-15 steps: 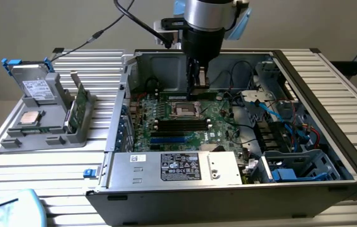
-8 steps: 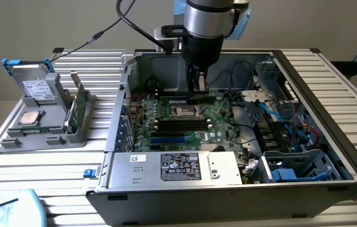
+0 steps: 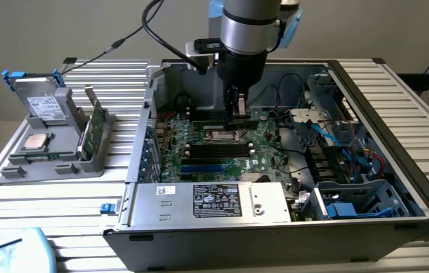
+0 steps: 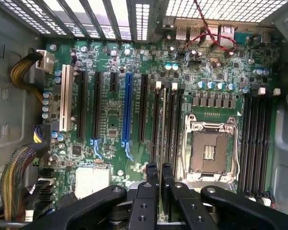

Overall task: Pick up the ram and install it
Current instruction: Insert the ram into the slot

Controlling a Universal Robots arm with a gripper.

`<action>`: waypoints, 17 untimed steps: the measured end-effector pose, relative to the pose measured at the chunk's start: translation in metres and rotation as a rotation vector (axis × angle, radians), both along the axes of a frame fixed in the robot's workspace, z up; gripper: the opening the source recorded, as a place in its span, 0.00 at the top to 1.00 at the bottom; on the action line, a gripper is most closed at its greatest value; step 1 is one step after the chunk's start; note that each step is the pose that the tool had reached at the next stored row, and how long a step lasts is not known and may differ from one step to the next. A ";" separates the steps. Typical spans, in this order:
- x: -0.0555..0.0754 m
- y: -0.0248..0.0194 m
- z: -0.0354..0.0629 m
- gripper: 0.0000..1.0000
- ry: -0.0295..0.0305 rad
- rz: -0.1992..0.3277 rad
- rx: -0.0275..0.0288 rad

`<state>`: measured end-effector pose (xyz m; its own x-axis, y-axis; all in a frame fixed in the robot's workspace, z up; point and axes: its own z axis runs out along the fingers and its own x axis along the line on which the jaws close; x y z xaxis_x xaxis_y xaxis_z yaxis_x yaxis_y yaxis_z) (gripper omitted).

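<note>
The tool (image 3: 235, 115) stands inside the computer case (image 3: 275, 244), its fingers set close and judged clamped on the upper edge of the ram (image 3: 214, 123); the stick is held edge-down, parallel to the memory slots (image 4: 175, 124), so its contacts face one slot squarely; in the exterior view it lies at 12 o'clock of the processor socket (image 3: 221, 135); whether it is seated cannot be told; the parts holder (image 3: 55, 153) rests on the worktop (image 3: 48, 205) at 9 o'clock of the case.

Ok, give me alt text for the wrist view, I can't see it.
The hand grips the thin ram edge-on, lined up along the black memory slots beside the empty processor socket. Around them is the green motherboard with its expansion slots.
</note>
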<state>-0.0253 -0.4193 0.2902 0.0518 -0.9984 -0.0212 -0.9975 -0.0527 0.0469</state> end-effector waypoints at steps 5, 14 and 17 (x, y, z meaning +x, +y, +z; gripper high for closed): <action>0.000 0.0000 -0.0092 0.85 -0.0001 0.000 0.0001; 0.000 0.0000 -0.0255 0.85 -0.0001 -0.001 0.0000; -0.001 0.0000 -0.0309 0.85 0.0000 -0.001 -0.0001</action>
